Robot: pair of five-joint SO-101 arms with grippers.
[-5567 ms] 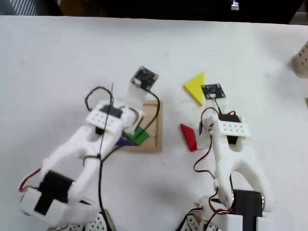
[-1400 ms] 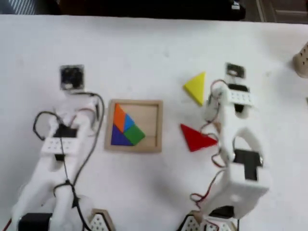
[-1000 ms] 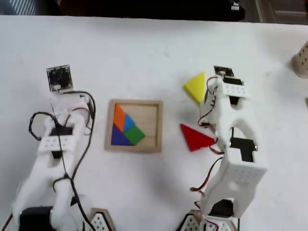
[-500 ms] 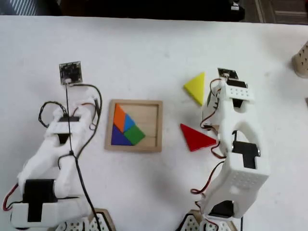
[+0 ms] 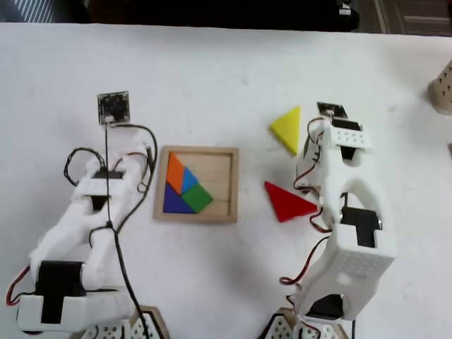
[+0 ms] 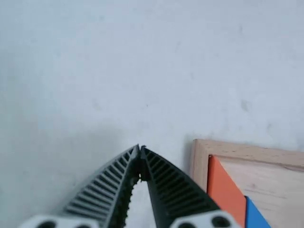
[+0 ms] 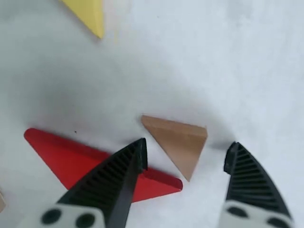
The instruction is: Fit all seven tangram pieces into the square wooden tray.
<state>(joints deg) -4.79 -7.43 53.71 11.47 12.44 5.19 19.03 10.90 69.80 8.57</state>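
Observation:
The square wooden tray [image 5: 219, 180] lies mid-table with an orange piece [image 5: 174, 171], a blue piece [image 5: 189, 180], a green piece [image 5: 200, 197] and a dark blue piece [image 5: 172, 203] packed in its left half. To its right on the table lie a yellow triangle [image 5: 287, 128] and a red triangle [image 5: 288, 203]. My right gripper [image 7: 186, 152] hangs open above a small brown triangle [image 7: 178, 139], beside the red triangle [image 7: 80, 161]. My left gripper [image 6: 140, 151] is shut and empty over bare table just off the tray's corner [image 6: 199, 154].
The left arm [image 5: 99, 191] stands left of the tray and the right arm [image 5: 342, 176] right of the loose pieces. A perforated beige object [image 5: 443, 88] sits at the table's far right edge. The table's far side is open white surface.
The left arm left the tray and swung out to its left, then edged back toward it. The right arm pulled off the red triangle and has barely shifted in the last second.

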